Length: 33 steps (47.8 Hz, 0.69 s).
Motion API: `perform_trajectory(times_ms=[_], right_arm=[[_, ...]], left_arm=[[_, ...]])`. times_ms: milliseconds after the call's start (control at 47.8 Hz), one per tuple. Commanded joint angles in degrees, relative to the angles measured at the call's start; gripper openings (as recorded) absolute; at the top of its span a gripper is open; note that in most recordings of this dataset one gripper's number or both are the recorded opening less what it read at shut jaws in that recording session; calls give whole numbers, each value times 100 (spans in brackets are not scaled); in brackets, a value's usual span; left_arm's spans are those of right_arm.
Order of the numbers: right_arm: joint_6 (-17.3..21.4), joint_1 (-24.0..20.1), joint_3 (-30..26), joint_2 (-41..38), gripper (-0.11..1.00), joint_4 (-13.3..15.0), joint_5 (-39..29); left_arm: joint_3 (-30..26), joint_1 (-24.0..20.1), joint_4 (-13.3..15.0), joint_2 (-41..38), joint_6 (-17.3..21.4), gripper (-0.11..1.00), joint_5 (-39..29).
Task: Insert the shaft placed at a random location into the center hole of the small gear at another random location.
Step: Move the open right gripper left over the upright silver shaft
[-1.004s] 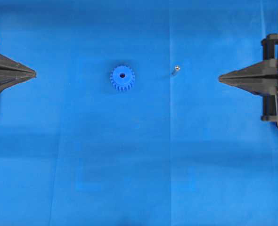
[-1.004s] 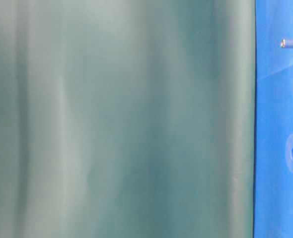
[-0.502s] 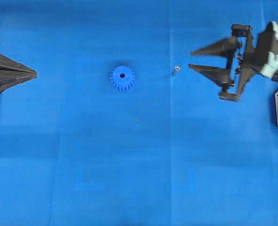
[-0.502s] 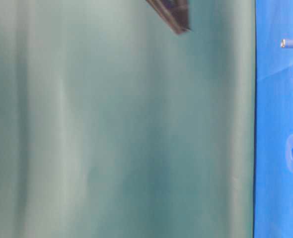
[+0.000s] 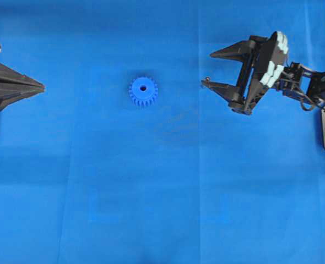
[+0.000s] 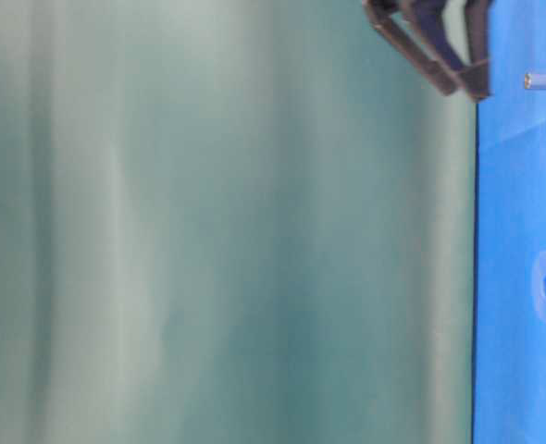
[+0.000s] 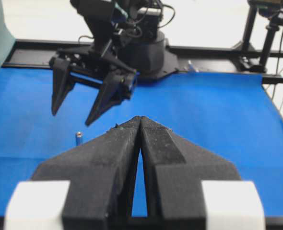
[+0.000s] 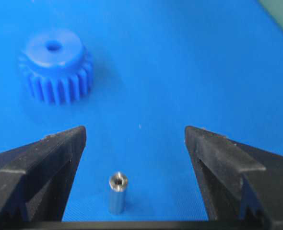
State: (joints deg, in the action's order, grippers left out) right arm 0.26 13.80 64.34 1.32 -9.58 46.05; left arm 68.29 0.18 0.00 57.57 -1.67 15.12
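Observation:
The small gear (image 5: 143,91), a bright blue toothed wheel, lies flat on the blue cloth with its center hole (image 5: 143,87) facing up; the right wrist view shows the small gear (image 8: 55,67) far ahead on the left. The shaft (image 8: 117,192), a tiny silver pin, stands upright between the fingers of my open right gripper (image 8: 135,132), nearer the left finger and untouched. From above, the shaft (image 5: 206,80) glints beside the lower fingertip of the right gripper (image 5: 206,70). My left gripper (image 5: 43,86) is shut and empty at the left edge, far from the gear.
A blue cloth (image 5: 162,192) covers the table. A green backdrop (image 6: 208,231) fills most of the table-level view. The right arm's black base (image 7: 146,52) and a camera stand (image 7: 271,28) sit at the far end in the left wrist view.
My right gripper went from shut to wide open, moved left from the right edge and tilted down around the shaft. The left gripper, gear and shaft have not moved.

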Motion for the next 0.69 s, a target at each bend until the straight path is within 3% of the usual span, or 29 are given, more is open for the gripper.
perform_trajectory(times_ms=[0,481,607,669], right_arm=[[9,-18,-97,-193,74,-44,193],[193,-211,-167,-633,67,-97,237],[220,-272,-167,-659,57,-97,229],[211,-308,-167,-659,43,-88,237]], left_arm=[[-44,9,0,-35,9,0,44],[-18,9,0,-26,9,0,44],[-18,9,0,-26,9,0,44],[-18,9,0,-26,9,0,44]])
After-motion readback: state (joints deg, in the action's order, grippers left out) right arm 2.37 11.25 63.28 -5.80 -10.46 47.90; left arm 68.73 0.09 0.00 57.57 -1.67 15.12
